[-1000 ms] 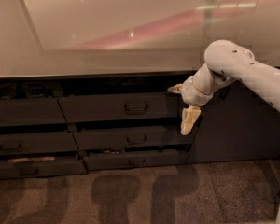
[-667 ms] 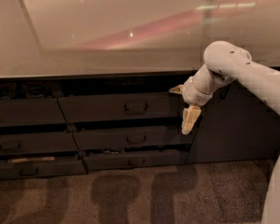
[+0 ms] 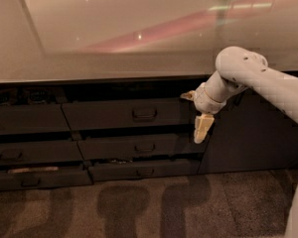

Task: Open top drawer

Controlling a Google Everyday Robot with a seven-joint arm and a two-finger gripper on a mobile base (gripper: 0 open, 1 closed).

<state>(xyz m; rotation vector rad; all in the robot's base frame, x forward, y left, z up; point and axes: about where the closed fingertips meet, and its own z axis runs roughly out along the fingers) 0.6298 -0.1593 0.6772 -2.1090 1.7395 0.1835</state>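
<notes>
Nothing has shifted: the hand [image 3: 202, 128] hangs downward beside the top drawer [image 3: 104, 115] (grip: cannot tell).

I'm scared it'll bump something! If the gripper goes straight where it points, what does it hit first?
The gripper points down, right of the top drawer; probably the carpet first, though depth is unclear.
</notes>
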